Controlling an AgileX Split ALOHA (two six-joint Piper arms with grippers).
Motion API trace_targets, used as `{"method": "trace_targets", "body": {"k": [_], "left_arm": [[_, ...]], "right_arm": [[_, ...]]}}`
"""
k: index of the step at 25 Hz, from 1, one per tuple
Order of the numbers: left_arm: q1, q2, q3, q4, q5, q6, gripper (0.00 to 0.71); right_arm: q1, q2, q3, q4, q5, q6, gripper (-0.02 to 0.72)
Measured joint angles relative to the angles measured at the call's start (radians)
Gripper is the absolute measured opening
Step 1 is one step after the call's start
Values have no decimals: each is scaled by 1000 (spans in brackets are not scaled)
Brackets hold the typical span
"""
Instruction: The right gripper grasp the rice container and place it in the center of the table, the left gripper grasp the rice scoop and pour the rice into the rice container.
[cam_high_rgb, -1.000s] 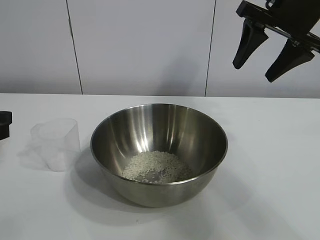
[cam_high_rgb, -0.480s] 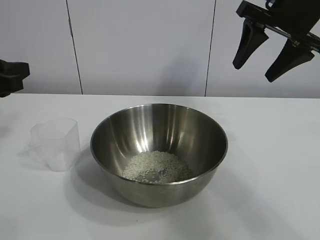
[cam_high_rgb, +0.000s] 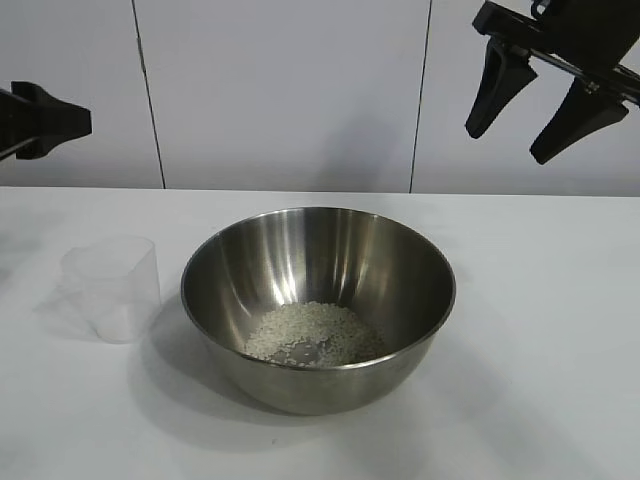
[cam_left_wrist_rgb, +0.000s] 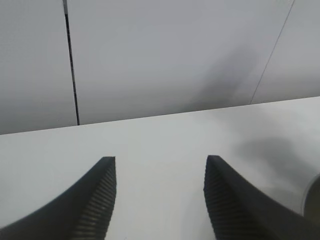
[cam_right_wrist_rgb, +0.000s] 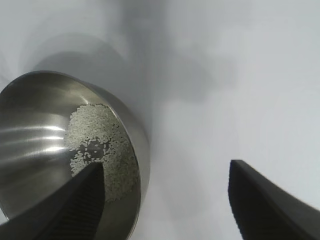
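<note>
Sitting mid-table (cam_high_rgb: 560, 330), the shiny round steel bowl (cam_high_rgb: 318, 305) holds the white rice heap (cam_high_rgb: 313, 333), the empty translucent plastic scoop (cam_high_rgb: 110, 287) upright just beside it, so both black grippers, left (cam_left_wrist_rgb: 159, 195) and right (cam_high_rgb: 535, 110), hang spread, empty, apparently finished.

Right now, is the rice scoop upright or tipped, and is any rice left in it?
Upright and empty: the rice scoop stands mouth-up on the table, and the rice lies in the rice container.
</note>
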Motion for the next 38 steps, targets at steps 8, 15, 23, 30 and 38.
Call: {"method": "trace_targets", "body": {"k": [8,15,23,30,38], "left_arm": [[0,-58,-152,303,154,-328,392],[0,-60,-206,477,156,-540,392],[0,-60,-320,851,126,-904,392],[0,-60,-391,1091,18,-1149,392],[0,-60,-515,1215,-152,-1348,392]], "right_arm": [[0,0,0,0,-4,0,484],[0,0,0,0,-6,0,484],[0,0,0,0,-8,0,484],[0,0,0,0,-8,0,484],[0,0,0,1,0,0,484]]}}
